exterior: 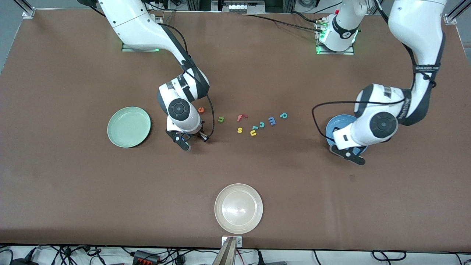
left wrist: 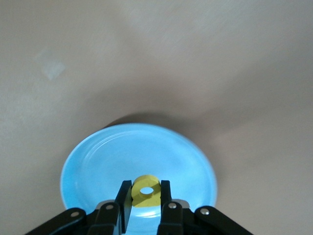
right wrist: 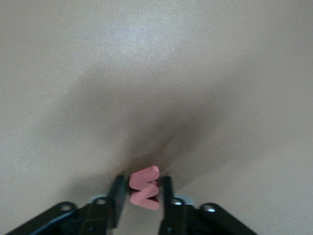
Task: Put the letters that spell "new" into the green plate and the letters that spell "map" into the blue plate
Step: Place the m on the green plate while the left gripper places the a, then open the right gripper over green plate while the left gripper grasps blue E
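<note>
Brown table roomy; right claw pinches w (near green plate).

A brown table carries everything. The green plate is pale mint, the blue plate bright sky blue, and the third plate whitish-beige. Near the green plate lie an orange "e" and a dark green "n"; further from it sit a red "f", yellow "s", yellow "u", teal "c", blue "m" and teal "p". A yellow "a" shows over the blue plate, between black fingers. The "w" is pinkish-red.
</note>
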